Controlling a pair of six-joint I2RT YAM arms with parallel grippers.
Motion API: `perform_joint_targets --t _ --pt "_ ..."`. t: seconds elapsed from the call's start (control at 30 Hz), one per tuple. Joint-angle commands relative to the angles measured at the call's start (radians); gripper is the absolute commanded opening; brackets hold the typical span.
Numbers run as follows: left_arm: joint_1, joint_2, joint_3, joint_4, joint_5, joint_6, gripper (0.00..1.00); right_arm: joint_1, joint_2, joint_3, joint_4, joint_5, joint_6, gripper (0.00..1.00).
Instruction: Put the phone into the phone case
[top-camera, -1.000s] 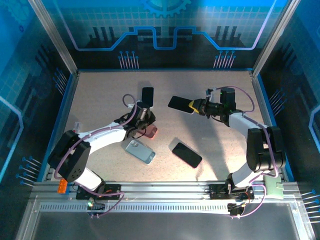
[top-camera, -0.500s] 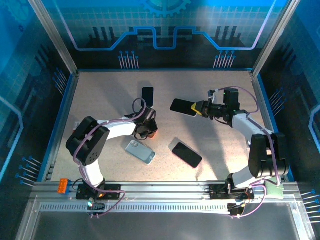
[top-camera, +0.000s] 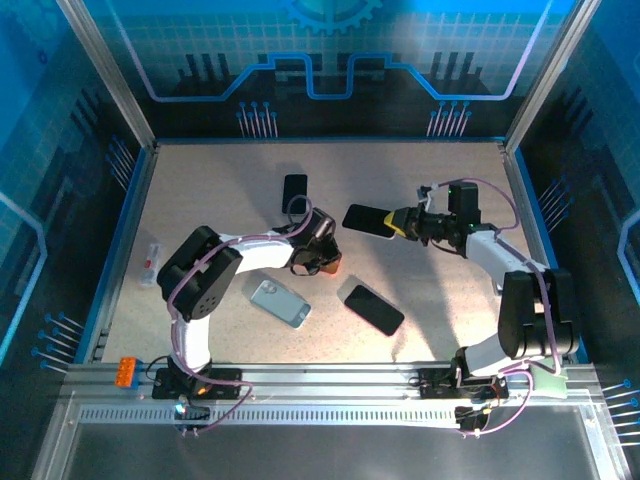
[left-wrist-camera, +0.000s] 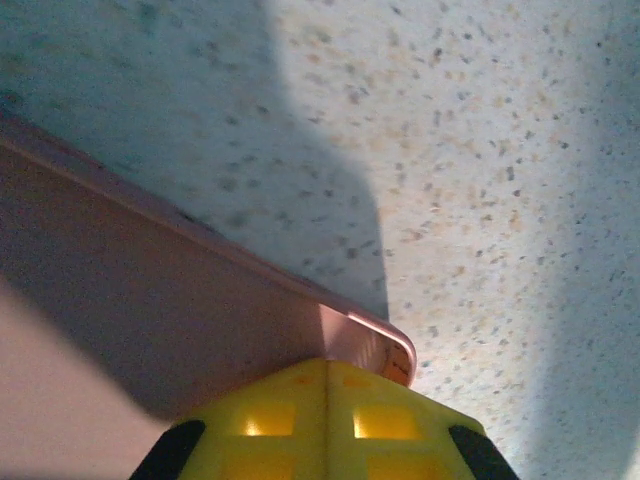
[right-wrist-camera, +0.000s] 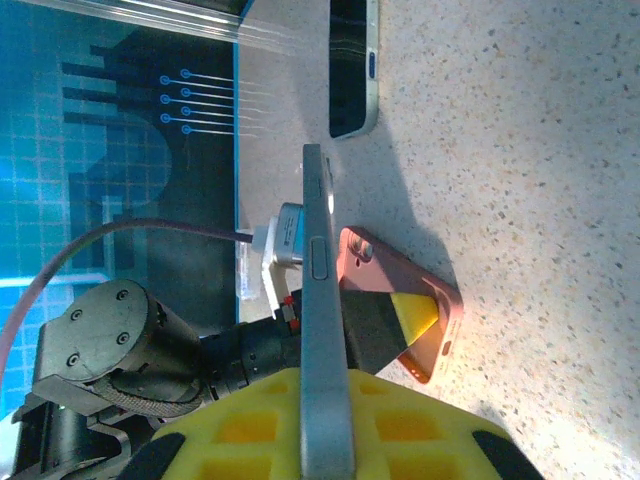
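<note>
Where the top external view looks down on the table (top-camera: 200, 200), the right gripper (top-camera: 392, 222) is closed on the right end of a dark phone (top-camera: 362, 216). The phone is held clear of the surface, with its long axis running left to right and its free end pointing left. The left gripper (top-camera: 320, 260) sits just left of that free end and slightly nearer, shut with its tips down inside the pink phone case (top-camera: 332, 267), so case and phone are close but apart. Lying flat elsewhere are a far black handset (top-camera: 295, 187), a pale blue slab (top-camera: 280, 302) and a near black handset (top-camera: 372, 308). From the left wrist, the yellow pads (left-wrist-camera: 270, 410) are shut against each other just inside one rounded corner of the case, whose pink body runs off to the left on the speckled surface. From the right wrist, the phone shows edge-on between that gripper's own yellow pads, side buttons toward the camera. Directly past its free end the case lies on the table, with a black-and-yellow finger of the left gripper across it. The case's hollow side faces up. Judgement: the coming move turns on that short leftward gap and on bringing the case's long axis parallel to the phone's. Only the right arm holds its own part; the left fingers just touch the case.
</note>
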Motion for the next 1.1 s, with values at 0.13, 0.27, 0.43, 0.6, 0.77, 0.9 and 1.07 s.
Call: perform_joint_targets --t 0.13,0.27,0.43,0.6,0.77,0.9,1.07 --pt "0.019 -0.096 -0.019 0.017 -0.018 -0.04 0.0 -0.029 -0.062 0.004 -0.105 -0.006 -0.083 0.0" --pt "0.085 -0.218 -0.136 0.04 -0.004 -0.029 0.0 -0.025 -0.073 0.015 -0.139 0.008 -0.092 0.0" --pt "0.173 -0.316 -0.235 0.024 0.006 0.062 0.0 0.045 -0.088 0.023 -0.171 0.059 -0.093 0.0" --pt "0.238 -0.339 -0.293 0.048 0.004 0.136 0.0 0.169 -0.084 0.022 -0.169 0.151 -0.062 0.0" --pt "0.291 -0.34 -0.341 0.081 -0.006 0.16 0.0 0.282 -0.048 0.02 -0.095 0.216 0.004 0.0" --pt "0.327 -0.336 -0.381 0.139 -0.007 0.169 0.0 0.342 0.007 0.032 -0.031 0.245 0.054 0.0" --pt "0.35 -0.301 -0.377 0.159 0.007 0.183 0.0 0.392 0.095 0.072 0.048 0.255 0.104 0.0"
